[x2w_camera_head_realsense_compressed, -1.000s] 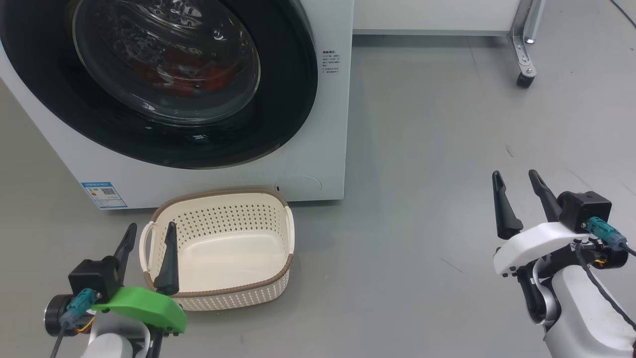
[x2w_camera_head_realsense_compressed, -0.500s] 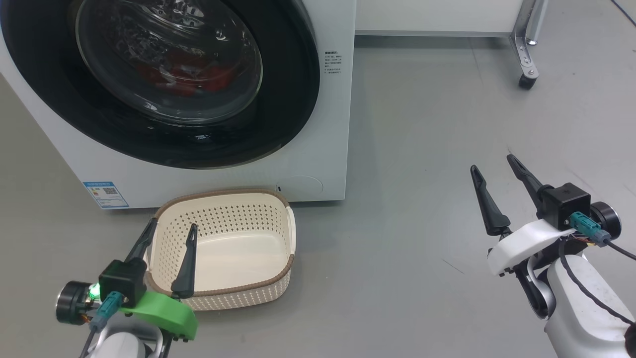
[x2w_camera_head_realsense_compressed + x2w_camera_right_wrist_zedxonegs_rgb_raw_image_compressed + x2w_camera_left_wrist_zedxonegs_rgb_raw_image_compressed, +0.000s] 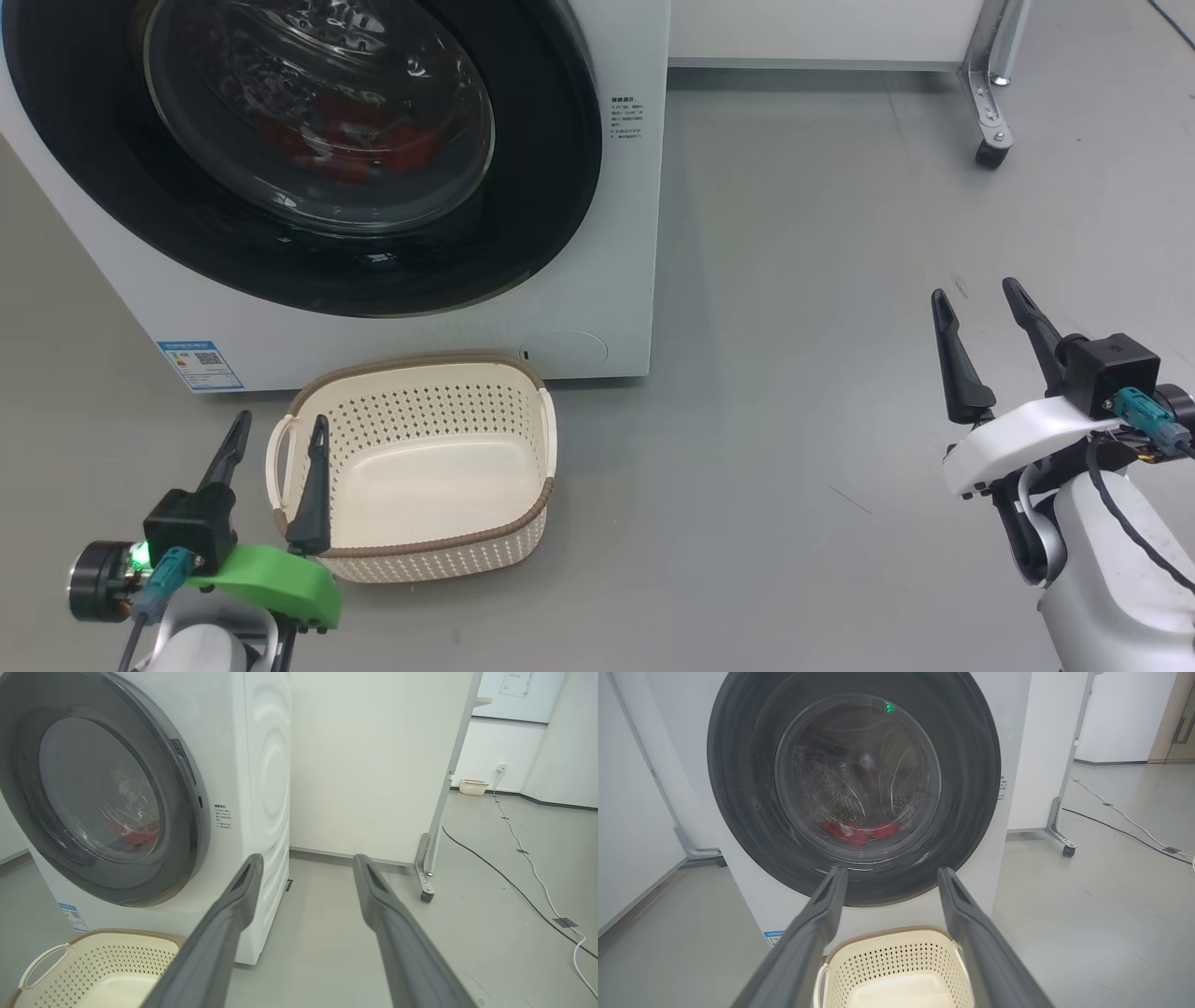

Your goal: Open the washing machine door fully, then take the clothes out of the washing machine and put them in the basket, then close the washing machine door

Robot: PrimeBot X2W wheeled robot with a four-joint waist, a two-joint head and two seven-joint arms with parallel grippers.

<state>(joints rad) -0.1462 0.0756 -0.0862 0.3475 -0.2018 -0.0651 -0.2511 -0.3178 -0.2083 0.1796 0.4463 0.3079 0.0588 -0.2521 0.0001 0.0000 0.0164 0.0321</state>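
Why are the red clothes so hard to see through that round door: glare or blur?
Mostly glare. Head view: pale reflections streak the washing machine door over the clothes. Left wrist view: its black rim looks smeared, a green glint on top. Right wrist view: white glare patches; the right hand looks soft.

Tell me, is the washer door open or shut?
Shut. The door lies with its black rim flush against the machine front in all three views, and the red clothes show through its glass.

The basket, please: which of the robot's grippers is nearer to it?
Left. The left gripper sits at the left end of the basket; the right gripper is far to its right, over the floor.
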